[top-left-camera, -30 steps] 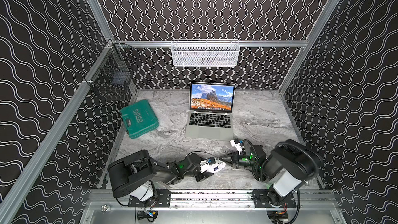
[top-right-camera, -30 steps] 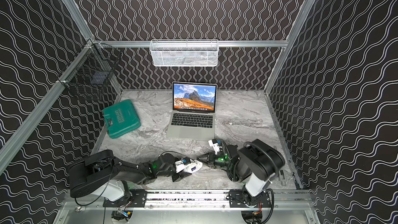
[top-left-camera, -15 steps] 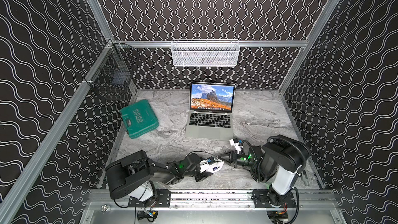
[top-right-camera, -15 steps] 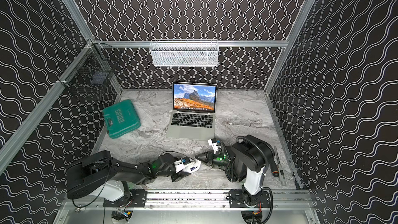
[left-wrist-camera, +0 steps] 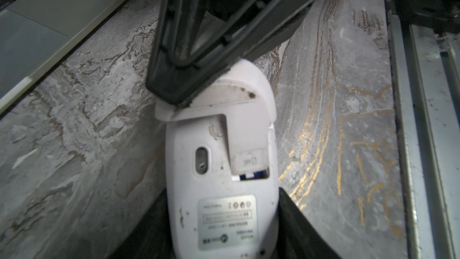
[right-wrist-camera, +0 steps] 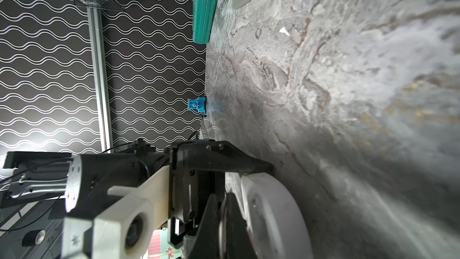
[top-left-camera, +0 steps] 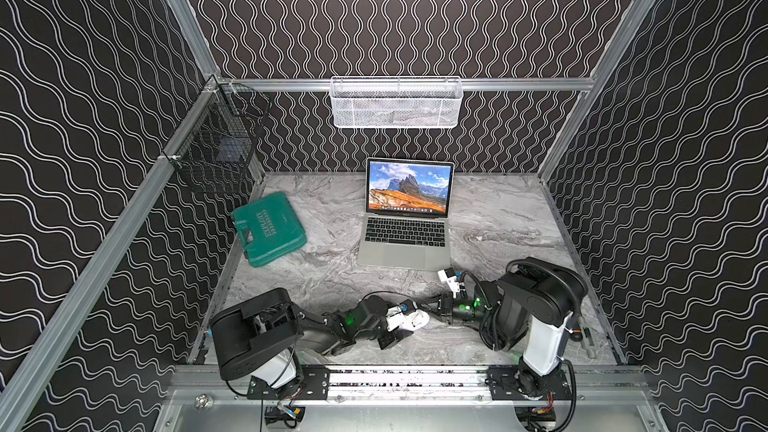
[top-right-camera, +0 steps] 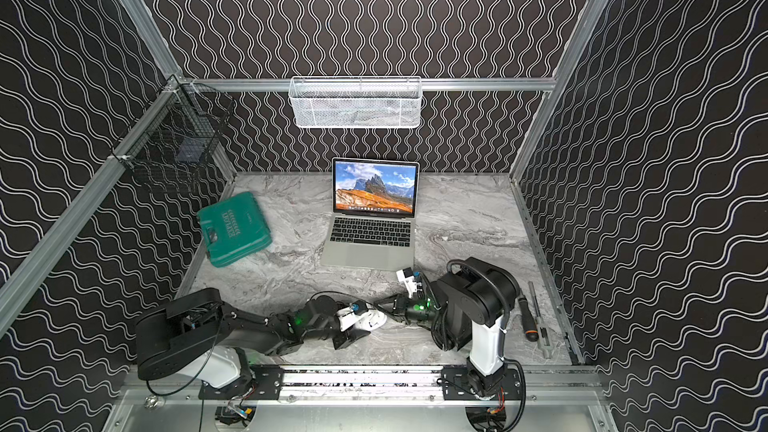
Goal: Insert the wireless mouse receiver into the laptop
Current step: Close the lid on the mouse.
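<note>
- Mouse [top-left-camera: 415, 320]: white, at 6 o'clock on the table [top-left-camera: 498, 222], close to the front rail and between your two arms. Your left wrist view shows its underside, with the label and sensor window facing the camera.
- Left gripper [left-wrist-camera: 222, 195]: clamped on the mouse at the label end, with one black finger [left-wrist-camera: 296, 220] along each long side.
- Right gripper [left-wrist-camera: 174, 95]: jaws closed together, reaching in from 3 o'clock of the mouse. Its tip sits on the edge of the cover at the mouse's free end. You cannot tell whether anything is pinched there.
- Cover [left-wrist-camera: 246, 133]: white panel on the underside, with a gap open at the end nearer the label. A blue piece [left-wrist-camera: 251, 176] shows in that gap.
- Laptop [top-left-camera: 405, 238]: silver and open, screen lit with orange mountains. It sits at 12 o'clock of the mouse, apart from both grippers.
- Green case [top-left-camera: 269, 228]: closed and lying flat at 9 o'clock of the laptop, by the side wall.
- White basket [top-left-camera: 397, 103]: hung on the back rail at 12 o'clock, above the laptop.
- Black basket [top-left-camera: 220, 147]: hung in the 10 o'clock corner.
- Screwdriver [top-right-camera: 527, 317] and grey tool [top-right-camera: 540, 328]: lying side by side on the table at 3 o'clock of your right arm, near the wall.
</note>
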Controlling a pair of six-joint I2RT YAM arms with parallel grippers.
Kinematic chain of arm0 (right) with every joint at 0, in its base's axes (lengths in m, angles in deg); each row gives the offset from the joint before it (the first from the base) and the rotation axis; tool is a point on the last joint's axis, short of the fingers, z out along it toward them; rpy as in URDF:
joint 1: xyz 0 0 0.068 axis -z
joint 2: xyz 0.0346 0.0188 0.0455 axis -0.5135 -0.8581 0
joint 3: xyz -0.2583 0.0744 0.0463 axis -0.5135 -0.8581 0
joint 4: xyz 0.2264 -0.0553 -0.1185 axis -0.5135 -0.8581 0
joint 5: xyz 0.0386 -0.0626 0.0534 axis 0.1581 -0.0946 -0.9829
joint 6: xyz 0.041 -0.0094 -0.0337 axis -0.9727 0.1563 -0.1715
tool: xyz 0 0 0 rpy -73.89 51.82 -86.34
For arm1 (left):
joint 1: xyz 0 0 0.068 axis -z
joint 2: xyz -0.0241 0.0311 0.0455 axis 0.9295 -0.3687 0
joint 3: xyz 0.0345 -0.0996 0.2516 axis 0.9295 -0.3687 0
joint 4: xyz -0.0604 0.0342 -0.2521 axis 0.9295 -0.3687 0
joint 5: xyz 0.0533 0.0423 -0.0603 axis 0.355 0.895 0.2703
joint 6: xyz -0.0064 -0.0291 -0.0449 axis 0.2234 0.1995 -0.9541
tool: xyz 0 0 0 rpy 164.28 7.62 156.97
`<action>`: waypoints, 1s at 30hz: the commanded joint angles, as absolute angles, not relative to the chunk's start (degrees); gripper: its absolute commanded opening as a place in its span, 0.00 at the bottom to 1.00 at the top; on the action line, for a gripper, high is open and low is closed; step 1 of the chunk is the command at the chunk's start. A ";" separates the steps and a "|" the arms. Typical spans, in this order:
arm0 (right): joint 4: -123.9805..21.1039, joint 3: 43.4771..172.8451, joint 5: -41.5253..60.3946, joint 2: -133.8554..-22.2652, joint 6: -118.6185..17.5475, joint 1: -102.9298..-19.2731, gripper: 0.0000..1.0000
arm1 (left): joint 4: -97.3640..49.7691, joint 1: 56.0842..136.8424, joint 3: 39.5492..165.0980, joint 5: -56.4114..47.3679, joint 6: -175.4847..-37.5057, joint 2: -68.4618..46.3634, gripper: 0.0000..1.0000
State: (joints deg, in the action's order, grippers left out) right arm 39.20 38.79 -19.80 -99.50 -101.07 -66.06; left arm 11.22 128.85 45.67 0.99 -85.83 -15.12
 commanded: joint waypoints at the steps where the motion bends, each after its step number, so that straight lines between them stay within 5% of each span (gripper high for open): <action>1: 46.19 38.58 -19.00 -100.43 -99.82 -66.14 0.03 | 7.43 128.81 45.26 0.92 -87.57 -15.32 0.19; 11: 31.61 37.21 -17.37 -88.49 -93.70 -66.14 0.49 | 6.92 128.80 44.88 1.46 -87.65 -14.60 0.19; 16: 10.62 38.70 -15.38 -76.44 -85.55 -66.18 0.61 | 6.38 128.77 44.62 1.80 -87.32 -13.80 0.19; 21: -14.96 43.00 -10.97 -66.38 -75.64 -66.21 0.84 | 6.79 128.75 44.44 1.75 -87.25 -13.75 0.18; 30: -26.22 44.40 -13.83 -64.55 -71.34 -66.14 0.88 | 7.61 128.75 44.61 1.46 -86.98 -14.79 0.18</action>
State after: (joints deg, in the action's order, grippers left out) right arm -20.53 44.53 -12.32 -64.18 -74.10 -66.08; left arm 11.27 128.81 44.86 1.47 -86.27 -14.29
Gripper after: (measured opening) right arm 0.900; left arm 0.571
